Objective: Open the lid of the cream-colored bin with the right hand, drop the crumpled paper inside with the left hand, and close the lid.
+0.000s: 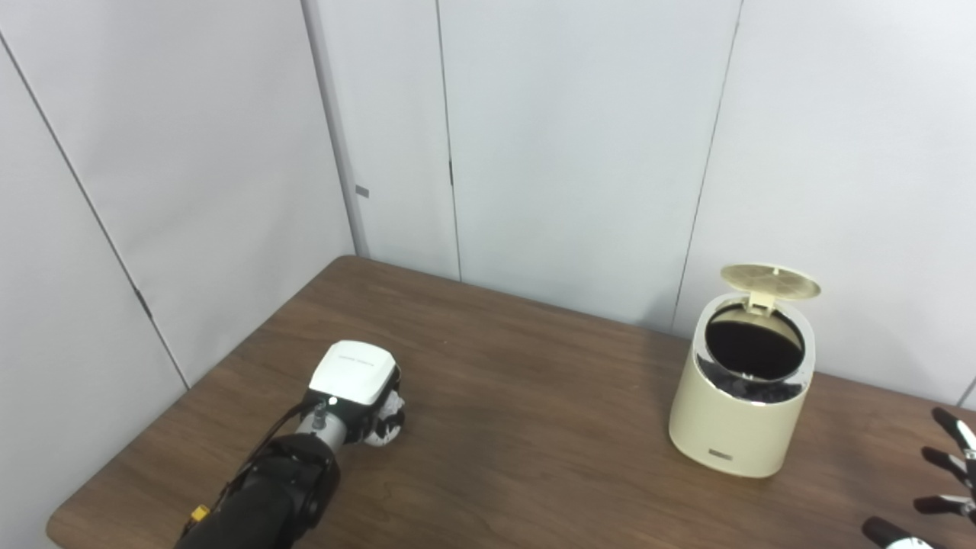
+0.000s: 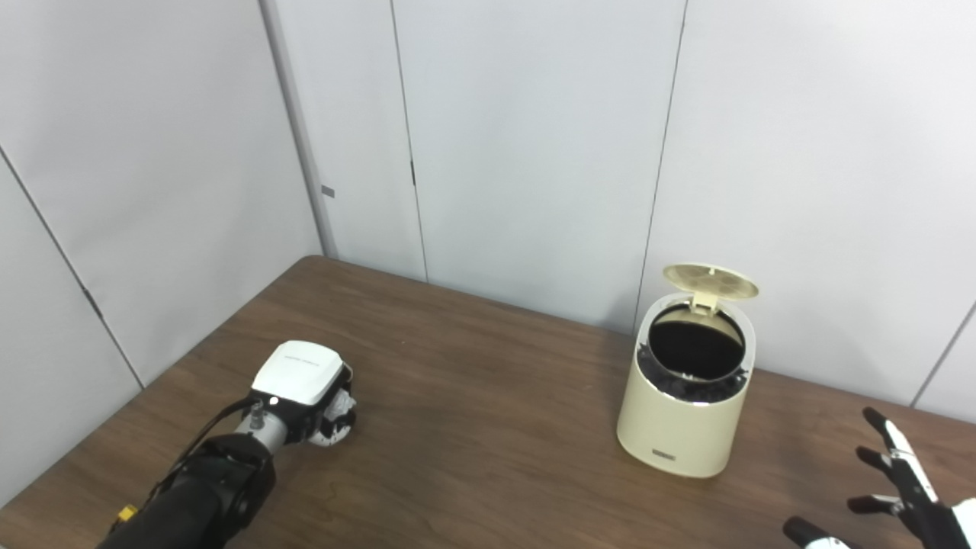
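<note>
So the right hand [image 2: 907,488] was nearest, low at the edge of view, fingers spread and holding nothing, near the bin but not touching it. Out on the other side, the left hand [image 1: 358,389] was pressed down on the wooden table [image 1: 534,427] with its fingers curled over the crumpled paper [image 1: 390,424], which poked out white just past them. Honestly couldn't tell if it had a real hold yet. Well off to that hand's right and farther back stood the cream-colored bin [image 1: 743,412], lid [image 1: 770,280] already flipped up. I'd say the paper pickup was underway; next it needed a firm squeeze, a lift, and a carry over the opening.
</note>
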